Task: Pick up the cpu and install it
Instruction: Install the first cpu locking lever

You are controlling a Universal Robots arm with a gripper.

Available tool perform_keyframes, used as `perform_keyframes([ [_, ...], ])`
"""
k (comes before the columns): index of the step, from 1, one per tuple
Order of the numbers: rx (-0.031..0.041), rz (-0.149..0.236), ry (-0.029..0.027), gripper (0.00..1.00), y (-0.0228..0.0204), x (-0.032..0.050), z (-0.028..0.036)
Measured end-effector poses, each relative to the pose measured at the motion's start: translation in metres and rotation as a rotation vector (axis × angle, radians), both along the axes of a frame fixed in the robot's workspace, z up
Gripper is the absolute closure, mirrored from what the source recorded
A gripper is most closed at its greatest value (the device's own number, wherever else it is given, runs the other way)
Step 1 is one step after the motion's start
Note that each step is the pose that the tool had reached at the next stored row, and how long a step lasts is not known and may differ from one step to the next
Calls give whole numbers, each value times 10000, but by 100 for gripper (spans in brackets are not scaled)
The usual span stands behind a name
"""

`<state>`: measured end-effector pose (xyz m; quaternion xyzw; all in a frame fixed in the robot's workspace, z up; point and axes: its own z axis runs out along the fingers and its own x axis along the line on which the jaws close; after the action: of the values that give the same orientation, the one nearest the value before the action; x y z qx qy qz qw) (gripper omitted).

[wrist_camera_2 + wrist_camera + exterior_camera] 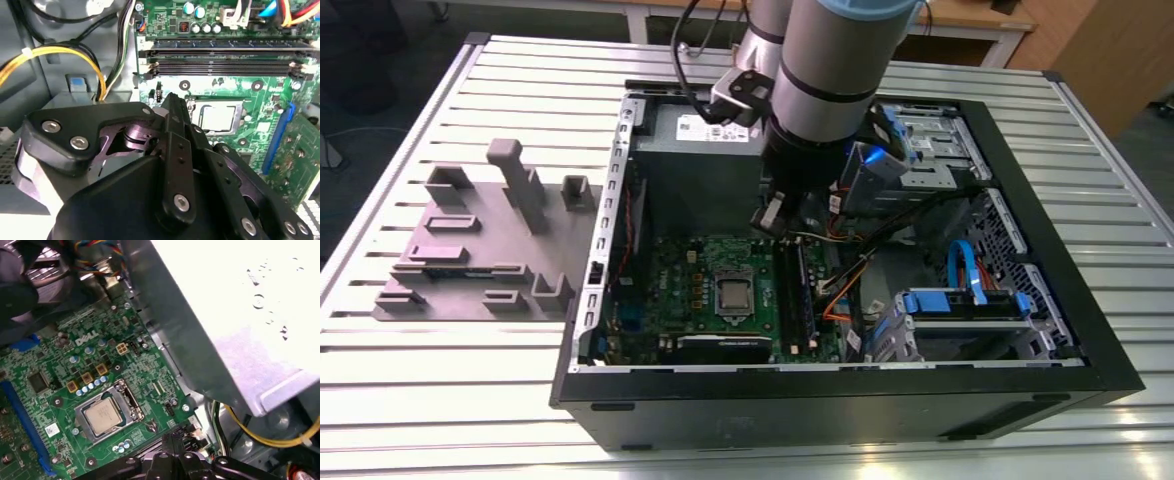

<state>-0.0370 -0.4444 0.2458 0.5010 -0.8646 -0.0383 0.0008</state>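
The cpu point(735, 293) is a small square chip with a silver-grey top. It lies flat in its socket on the green motherboard point(687, 285) inside the open computer case. It also appears in both wrist views point(218, 117) point(104, 416), framed by the metal socket bracket. My gripper point(771, 218) hangs above the board, a little farther back in the case than the socket and apart from the chip. Its black fingers point(172, 107) point(167, 445) stand close together with nothing between them.
A grey power supply box point(700, 130) sits just behind the gripper, and its metal wall point(235, 330) is close by. Memory slots point(225, 55), yellow cables point(60, 52) and a blue drive cage point(961, 305) crowd the case. A grey fixture block point(480, 240) lies outside it on the exterior view's left.
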Motion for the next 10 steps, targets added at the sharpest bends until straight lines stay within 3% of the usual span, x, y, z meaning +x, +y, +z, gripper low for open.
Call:
perform_keyframes([
  [4, -1, 562, 1, 90, 6, -2, -12],
  [10, 3, 728, 0, 90, 11, -73, -21],
])
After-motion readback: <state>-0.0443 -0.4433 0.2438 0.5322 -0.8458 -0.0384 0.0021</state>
